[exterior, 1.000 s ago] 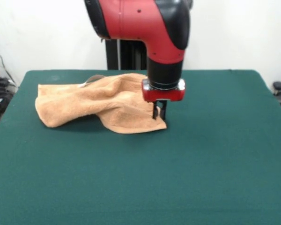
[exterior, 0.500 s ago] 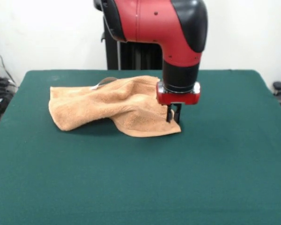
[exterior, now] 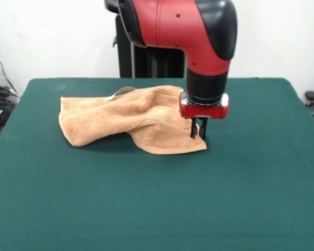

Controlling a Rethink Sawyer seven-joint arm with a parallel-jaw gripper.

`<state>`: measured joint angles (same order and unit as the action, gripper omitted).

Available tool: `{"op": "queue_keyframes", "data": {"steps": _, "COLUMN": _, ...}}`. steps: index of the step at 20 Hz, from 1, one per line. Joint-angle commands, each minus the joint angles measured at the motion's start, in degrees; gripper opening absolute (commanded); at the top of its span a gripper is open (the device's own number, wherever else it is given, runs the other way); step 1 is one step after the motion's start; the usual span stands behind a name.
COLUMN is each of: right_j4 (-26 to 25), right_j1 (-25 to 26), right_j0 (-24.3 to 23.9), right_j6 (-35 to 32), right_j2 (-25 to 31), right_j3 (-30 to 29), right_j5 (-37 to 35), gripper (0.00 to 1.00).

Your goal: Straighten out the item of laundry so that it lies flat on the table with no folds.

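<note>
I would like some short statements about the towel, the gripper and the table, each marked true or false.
1. The towel lies flat with no folds. False: it is bunched, with raised folds.
2. The gripper is at the towel's right-hand corner in the front view. True.
3. The table is covered in dark green cloth. True.
4. The towel hangs over the table's edge. False: it lies wholly on the table.
5. The gripper hovers high above the towel. False: its fingers reach down to the cloth.

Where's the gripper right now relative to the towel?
In the front view the gripper is down at the towel's right-hand corner, near the middle of the table.
</note>
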<state>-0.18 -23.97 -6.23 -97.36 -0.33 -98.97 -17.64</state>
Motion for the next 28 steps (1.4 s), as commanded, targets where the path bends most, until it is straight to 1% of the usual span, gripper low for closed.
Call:
{"op": "queue_keyframes", "data": {"steps": 1, "right_j4": 3.3, "right_j1": 5.7, "right_j0": 1.9, "right_j6": -13.4, "right_j2": 5.6, "right_j3": -0.6, "right_j5": 7.2, "gripper": 0.00}}
{"op": "queue_keyframes", "data": {"steps": 7, "right_j4": -0.7, "right_j1": 0.2, "right_j0": -2.8, "right_j6": -9.5, "right_j2": 4.3, "right_j3": -8.1, "right_j5": 5.8, "gripper": 0.00}}
{"op": "queue_keyframes", "data": {"steps": 14, "right_j4": -2.3, "right_j1": -0.8, "right_j0": -4.5, "right_j6": -7.8, "right_j2": 3.5, "right_j3": -9.9, "right_j5": 6.7, "gripper": 0.00}}
{"op": "queue_keyframes", "data": {"steps": 17, "right_j4": -3.8, "right_j1": -2.7, "right_j0": -6.4, "right_j6": -6.1, "right_j2": 2.9, "right_j3": -11.9, "right_j5": 6.1, "gripper": 0.00}}
{"op": "queue_keyframes", "data": {"steps": 22, "right_j4": -8.0, "right_j1": -6.2, "right_j0": -11.4, "right_j6": -2.8, "right_j2": 2.9, "right_j3": -15.4, "right_j5": 5.2, "gripper": 0.00}}
{"op": "queue_keyframes", "data": {"steps": 28, "right_j4": -13.7, "right_j1": -8.6, "right_j0": -17.9, "right_j6": -0.1, "right_j2": 3.5, "right_j3": -17.5, "right_j5": 4.2, "gripper": 0.00}}
